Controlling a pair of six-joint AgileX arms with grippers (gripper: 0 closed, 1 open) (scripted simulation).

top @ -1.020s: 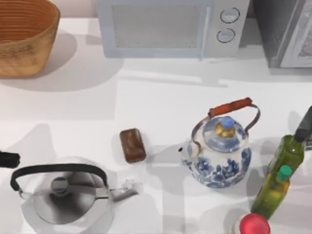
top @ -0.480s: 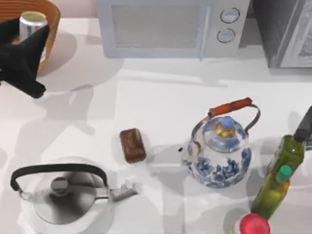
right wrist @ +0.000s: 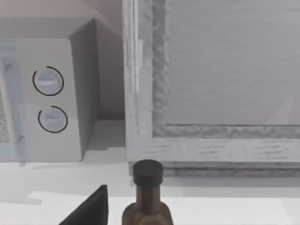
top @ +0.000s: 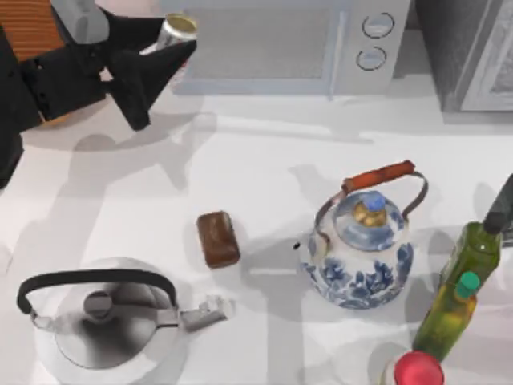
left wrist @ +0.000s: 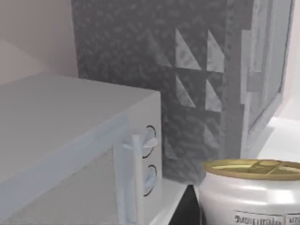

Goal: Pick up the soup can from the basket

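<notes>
Nearest the bottom edge of the top view, a steel kettle (top: 108, 321) with a black handle sits at the left of the tabletop (top: 264, 168), and a red-capped container (top: 415, 370) and two green bottles (top: 465, 289) stand at the right. A little farther in, a brown block (top: 218, 238) lies near the middle, apart from a blue-and-white kettle (top: 358, 253) with an orange handle to its right. At the far right edge, a dark sliver of the right arm (top: 501, 204) sits beside the bottles; I cannot tell how its tool is set. Farther back at the left, the left arm reaches across with its left tool (top: 164, 50) clamped on the soup can (top: 175, 34), whose pale gold top shows between the black fingers (top: 144, 76). The can is lifted clear of the basket (top: 32, 28), held in front of the left end of the microwave (top: 280, 44); the basket's orange-brown inside peeks out behind the arm in the far left corner. In the left wrist view the can (left wrist: 251, 197) fills the near corner with the microwave's two dials (left wrist: 149, 157) beyond. A grey cabinet (top: 469, 52) stands at the far right.
</notes>
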